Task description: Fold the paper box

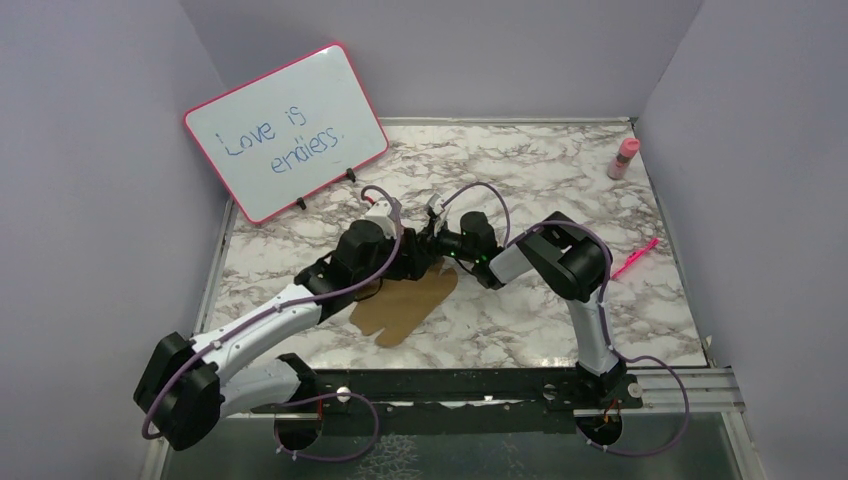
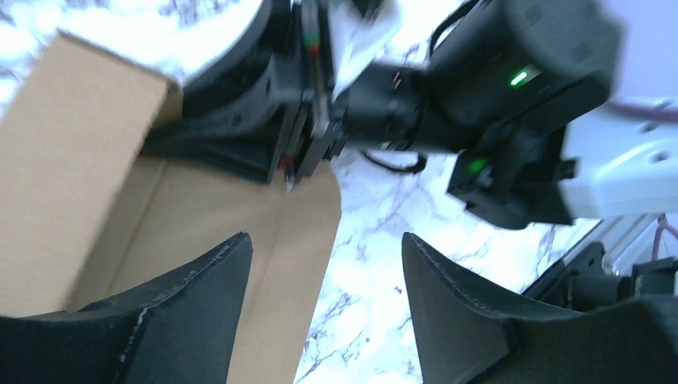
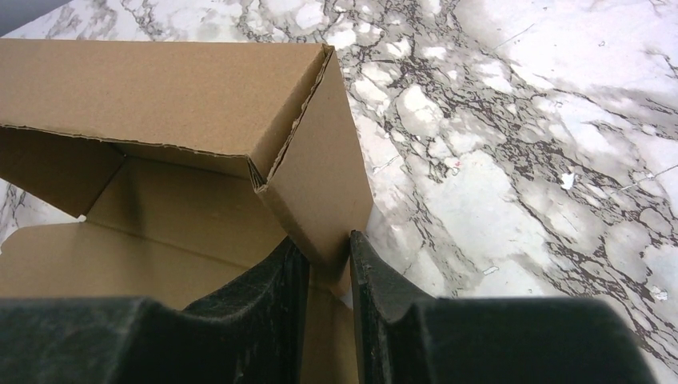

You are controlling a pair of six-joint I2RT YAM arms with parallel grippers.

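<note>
The paper box [image 1: 405, 305] is a brown cardboard sheet lying on the marble table, partly folded up at its far end under the two arms. In the right wrist view its walls [image 3: 184, 96] stand up and form an open carton. My right gripper [image 3: 329, 256] is shut on the lower corner of a side wall of the box. My left gripper [image 2: 326, 276] is open and empty, its fingers [image 2: 204, 308] hovering over the flat flap [image 2: 264, 264] and bare marble. In the top view the two grippers meet at the box's far end [image 1: 430, 250].
A white board with a pink frame [image 1: 285, 130] stands at the back left. A pink bottle [image 1: 624, 158] stands at the back right. A pink pen [image 1: 635, 258] lies at the right. Grey walls enclose the table on three sides.
</note>
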